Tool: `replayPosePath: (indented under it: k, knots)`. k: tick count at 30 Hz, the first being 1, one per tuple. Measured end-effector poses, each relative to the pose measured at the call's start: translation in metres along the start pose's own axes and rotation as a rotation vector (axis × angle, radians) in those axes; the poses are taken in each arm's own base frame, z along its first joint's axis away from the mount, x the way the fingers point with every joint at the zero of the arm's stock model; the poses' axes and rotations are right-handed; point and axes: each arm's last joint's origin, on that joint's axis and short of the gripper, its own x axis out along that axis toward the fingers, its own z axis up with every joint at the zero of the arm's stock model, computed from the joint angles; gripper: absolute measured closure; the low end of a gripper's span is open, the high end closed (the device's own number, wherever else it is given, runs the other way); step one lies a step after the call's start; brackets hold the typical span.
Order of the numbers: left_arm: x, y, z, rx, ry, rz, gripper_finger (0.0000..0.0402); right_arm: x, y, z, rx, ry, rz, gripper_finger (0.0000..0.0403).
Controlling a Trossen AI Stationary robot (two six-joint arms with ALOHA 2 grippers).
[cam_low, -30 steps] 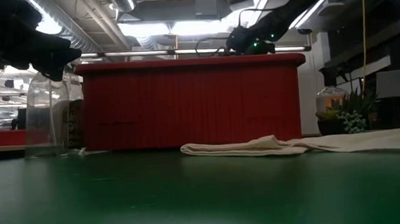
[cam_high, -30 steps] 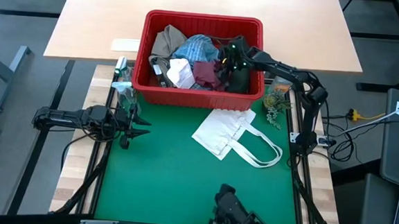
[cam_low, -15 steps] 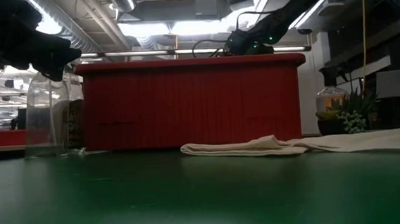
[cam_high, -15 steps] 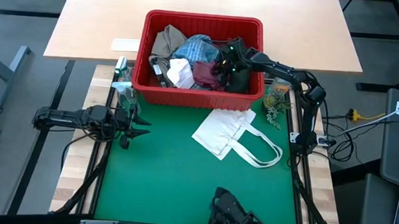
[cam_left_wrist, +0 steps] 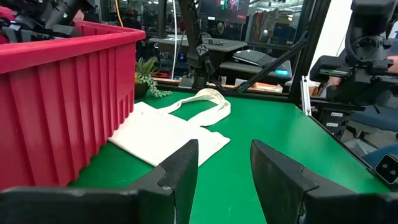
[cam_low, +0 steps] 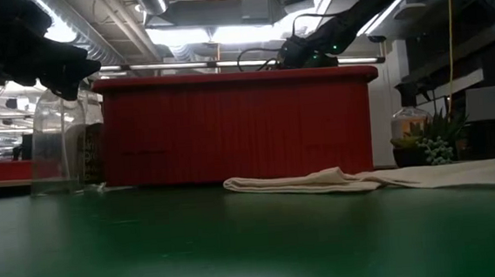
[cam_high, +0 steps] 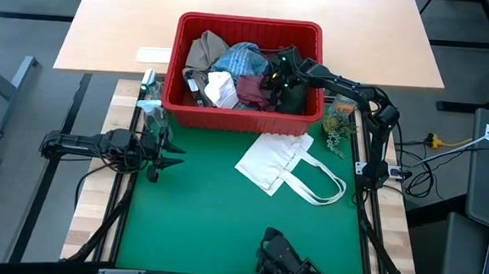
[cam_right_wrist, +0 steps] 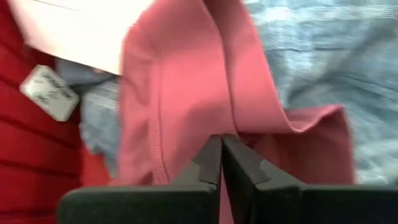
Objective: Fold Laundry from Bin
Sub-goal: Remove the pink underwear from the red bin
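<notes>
Inside the large red slotted plastic bin (cam_high: 244, 111), right gripper (cam_right_wrist: 221, 163) sits at its right end, jaws pinched together, empty, over small maroon cloth (cam_right_wrist: 186, 93), which lies mid-pile beside blue-white striped shirt (cam_high: 242, 60). Step looks like first pick; next: grip cloth and lift it clear over bin's near wall onto green bench (cam_high: 214, 220). Left gripper (cam_left_wrist: 222, 171) idles left of bin, jaws apart, empty.

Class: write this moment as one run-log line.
right hand: shut, empty, over maroon cloth, inside red bin | left hand: open, waiting left of mat
</notes>
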Motion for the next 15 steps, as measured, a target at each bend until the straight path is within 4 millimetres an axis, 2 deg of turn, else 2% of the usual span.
replayPosePath:
  k: [3,6,15]
  knots:
    - [0.0,0.0,0.0,0.0,0.0,0.0,0.026,0.0,-0.0009,-0.0002,-0.001,0.01,-0.029,0.0386]
    - [0.0,0.0,0.0,0.0,0.0,0.0,0.026,0.0,-0.001,-0.0002,-0.001,0.011,-0.033,0.0362]
    - [0.0,0.0,0.0,0.0,0.0,0.0,0.026,0.0,-0.0017,0.0016,-0.008,-0.007,-0.04,0.023]
